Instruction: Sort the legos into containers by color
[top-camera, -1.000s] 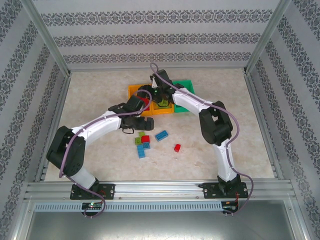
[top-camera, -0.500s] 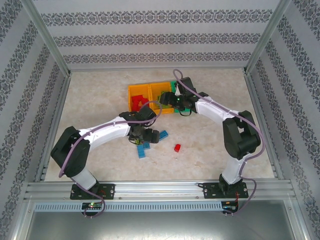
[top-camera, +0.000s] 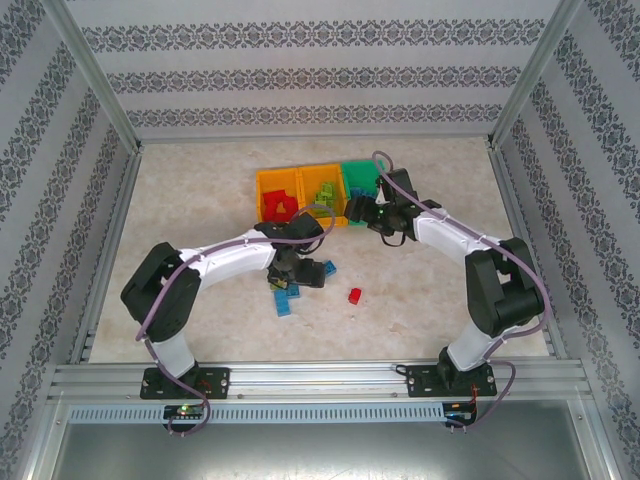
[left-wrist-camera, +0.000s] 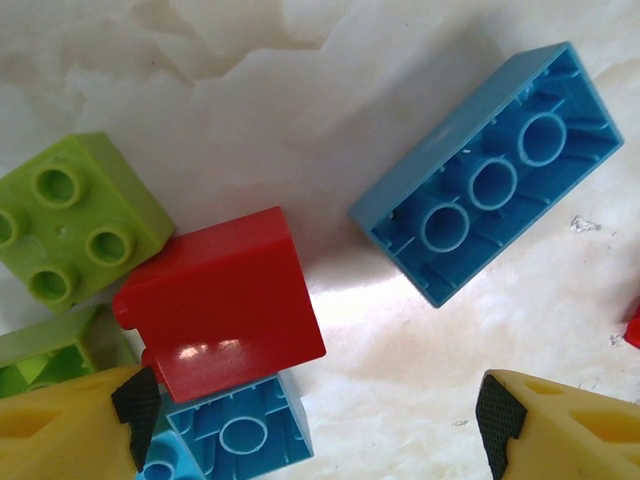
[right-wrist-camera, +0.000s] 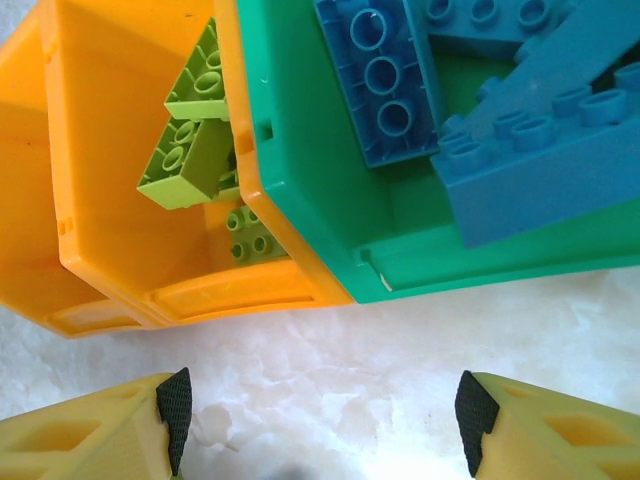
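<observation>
Left gripper (left-wrist-camera: 318, 425) spread, empty, over loose legos (top-camera: 284, 303) on tabletop (left-wrist-camera: 300, 90), mid frame; red brick (left-wrist-camera: 220, 300) overlaps blue brick (left-wrist-camera: 240, 435). Likely light, rigid, slick plastic: pinch its flat side walls. Right gripper (right-wrist-camera: 322, 420) spread, empty, just below green bin (right-wrist-camera: 300, 150)

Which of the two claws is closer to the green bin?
Right. The right gripper is just in front of the green bin, jaws open toward it. The left gripper is farther away, down over the loose bricks, nearer the arm bases.
</observation>
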